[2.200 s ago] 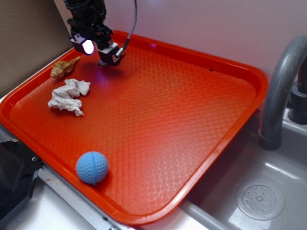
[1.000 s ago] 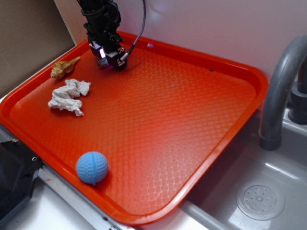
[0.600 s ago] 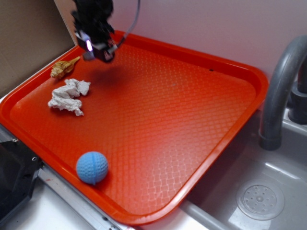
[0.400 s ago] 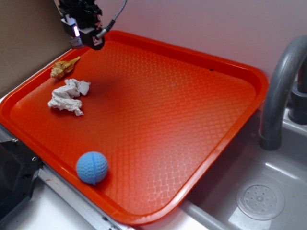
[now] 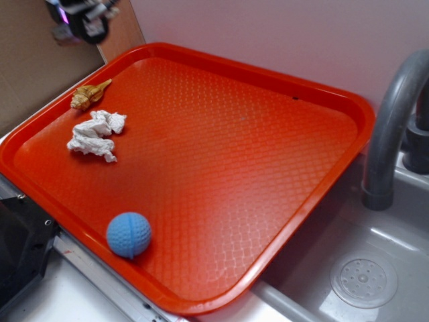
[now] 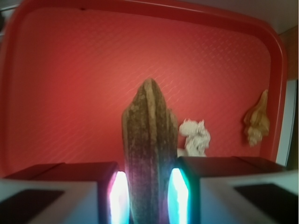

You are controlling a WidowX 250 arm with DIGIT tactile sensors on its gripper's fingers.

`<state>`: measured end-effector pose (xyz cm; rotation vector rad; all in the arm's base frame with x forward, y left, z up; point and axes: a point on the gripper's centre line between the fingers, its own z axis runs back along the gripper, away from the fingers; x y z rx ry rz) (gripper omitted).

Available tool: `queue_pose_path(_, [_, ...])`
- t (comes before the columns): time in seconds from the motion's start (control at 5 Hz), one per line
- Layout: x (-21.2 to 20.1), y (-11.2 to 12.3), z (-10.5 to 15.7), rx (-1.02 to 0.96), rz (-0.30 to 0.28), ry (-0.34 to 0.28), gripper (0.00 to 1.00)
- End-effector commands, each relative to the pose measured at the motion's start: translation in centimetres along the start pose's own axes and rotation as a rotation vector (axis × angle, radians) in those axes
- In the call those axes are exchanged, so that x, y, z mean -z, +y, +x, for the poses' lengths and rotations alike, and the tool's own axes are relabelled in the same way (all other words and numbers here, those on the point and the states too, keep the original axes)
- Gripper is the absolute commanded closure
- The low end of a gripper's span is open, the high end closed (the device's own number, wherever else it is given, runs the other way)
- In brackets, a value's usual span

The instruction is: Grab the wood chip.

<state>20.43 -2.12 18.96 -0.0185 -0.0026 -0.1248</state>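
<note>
The claw (image 6: 148,186) is clenched on the wood chip (image 6: 148,154), pinched upright between both pads so it cannot slip. It is held high, off the orange tray (image 5: 348,107) at its 10 o'clock corner; the seashell (image 5: 90,95) and crumpled paper (image 5: 95,134) lie below.

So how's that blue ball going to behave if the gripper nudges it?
The blue ball is round, so it would probably roll, though the orange tray has a raised rim that should stop it. Its dimpled surface may give some grip. Its weight can't be judged.
</note>
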Motion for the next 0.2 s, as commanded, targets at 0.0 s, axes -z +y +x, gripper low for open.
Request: queue_pose_path(0.0, [-2.13,1.08,0.36,0.053,-0.018,-0.061,1.00])
